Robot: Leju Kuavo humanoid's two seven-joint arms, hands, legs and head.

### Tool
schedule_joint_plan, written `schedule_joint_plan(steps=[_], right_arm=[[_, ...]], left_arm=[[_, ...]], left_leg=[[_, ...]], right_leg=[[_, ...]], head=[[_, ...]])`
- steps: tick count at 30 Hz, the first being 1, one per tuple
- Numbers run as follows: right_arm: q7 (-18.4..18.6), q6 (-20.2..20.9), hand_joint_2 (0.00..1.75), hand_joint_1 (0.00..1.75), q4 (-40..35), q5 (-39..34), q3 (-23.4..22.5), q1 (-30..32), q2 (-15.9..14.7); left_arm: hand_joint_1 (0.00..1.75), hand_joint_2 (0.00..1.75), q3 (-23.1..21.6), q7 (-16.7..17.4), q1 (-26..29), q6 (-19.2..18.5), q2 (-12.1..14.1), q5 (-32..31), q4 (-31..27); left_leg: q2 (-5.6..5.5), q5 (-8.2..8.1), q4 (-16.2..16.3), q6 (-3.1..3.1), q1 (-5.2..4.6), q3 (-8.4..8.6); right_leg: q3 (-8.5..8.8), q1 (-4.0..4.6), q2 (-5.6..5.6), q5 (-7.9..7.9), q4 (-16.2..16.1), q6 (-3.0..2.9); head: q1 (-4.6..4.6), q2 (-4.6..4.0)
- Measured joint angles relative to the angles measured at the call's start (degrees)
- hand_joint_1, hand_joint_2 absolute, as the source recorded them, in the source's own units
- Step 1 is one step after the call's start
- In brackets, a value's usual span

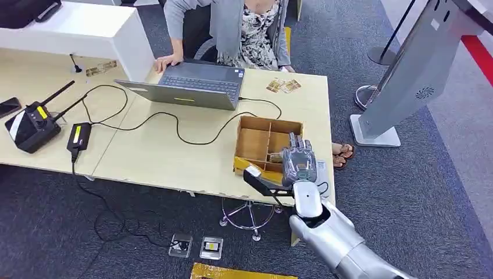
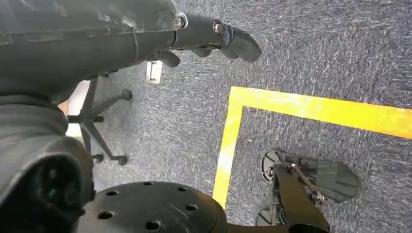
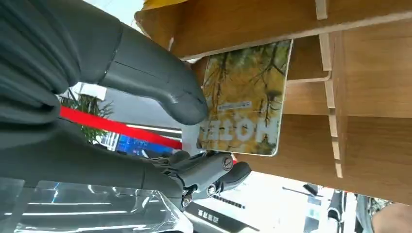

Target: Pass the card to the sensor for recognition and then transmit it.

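Observation:
A card (image 3: 245, 99) printed with yellow trees and large letters stands just over a compartment of the wooden divided box (image 1: 256, 131). My right hand (image 1: 299, 163) pinches it, thumb (image 3: 160, 87) on its face and darker fingers (image 3: 214, 170) behind. In the head view the hand hovers over the box's near right corner and hides most of the card (image 1: 275, 156). My left hand (image 2: 214, 36) hangs beside my body over the carpet, holding nothing, with one finger stretched out and the others loosely bent.
Two more cards (image 1: 283, 86) lie on the desk's far right. A person sits behind a laptop (image 1: 192, 84). Cables, a power brick (image 1: 79, 136) and a black radio unit (image 1: 32, 125) lie at the left. A grey kiosk stand (image 1: 407, 75) rises at the right.

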Motion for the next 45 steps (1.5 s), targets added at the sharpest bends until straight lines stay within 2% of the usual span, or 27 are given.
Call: schedule_joint_plan(steps=[15,16,18,20,23,30,35,45], right_arm=[[-1.7,-1.4,1.75,1.75,2.9,-1.2,0.0,0.0,0.5],[-1.9,-1.5,1.75,1.68,2.9,-1.3,0.0,0.0,0.5],[-2.4,-1.7,1.75,1.73,3.5,-1.6,0.0,-0.2,0.9],[-3.1,-1.8,1.75,1.69,4.0,-1.8,0.0,-0.4,1.2],[-3.9,-2.5,1.75,1.75,4.9,-2.0,0.0,-0.6,1.7],[-5.4,-2.7,1.75,1.75,6.8,-2.8,0.1,-1.2,3.7],[-4.9,-3.2,1.75,1.75,7.1,-3.0,0.1,-1.3,4.3],[-0.7,-2.4,1.75,1.75,3.9,-1.5,0.2,-2.1,3.8]], left_arm=[[0.00,0.00,0.0,0.8,0.0,-0.8,0.1,-0.3,0.0],[0.00,0.00,0.0,0.9,0.0,-0.8,0.1,-0.3,0.0],[0.00,0.00,0.0,1.2,0.0,-0.4,0.1,-0.3,0.0],[0.00,0.00,0.0,1.6,0.0,0.1,0.1,-0.3,0.0],[0.00,0.00,0.0,1.6,0.0,1.1,-0.2,-0.3,0.0],[0.00,0.00,0.0,1.6,0.0,1.5,-0.2,-0.2,0.0],[0.00,0.00,0.0,1.6,0.0,1.6,-0.3,-0.2,0.0],[0.00,0.00,0.0,1.3,0.0,1.5,-0.3,-0.6,0.0]], left_leg=[[0.01,-0.02,0.0,-0.03,0.00,0.12],[0.01,-0.02,0.0,-0.03,0.00,0.15],[0.05,-0.03,0.0,-0.04,0.01,0.20],[0.08,-0.04,0.0,-0.06,0.01,0.22],[0.10,-0.04,0.0,-0.06,0.01,0.22],[0.20,-0.05,0.0,-0.07,0.07,0.30],[0.19,-0.04,0.0,-0.08,0.09,0.29],[0.14,-0.03,0.0,-0.07,0.08,0.21]], right_leg=[[0.09,0.00,0.03,0.00,0.0,0.00],[0.11,0.00,0.04,0.00,0.0,0.00],[0.14,0.00,0.05,0.00,0.0,0.00],[0.15,0.00,0.06,0.00,0.0,0.00],[0.16,0.01,0.06,0.00,0.0,0.00],[0.19,0.06,0.20,0.01,0.0,-0.01],[0.19,0.09,0.20,0.02,0.0,-0.04],[0.15,0.08,0.18,0.04,0.0,-0.06]], head=[[0.02,0.00],[0.00,0.00],[0.02,0.00],[0.00,0.00],[0.02,0.00],[0.00,0.00],[0.02,0.00],[0.02,0.00]])
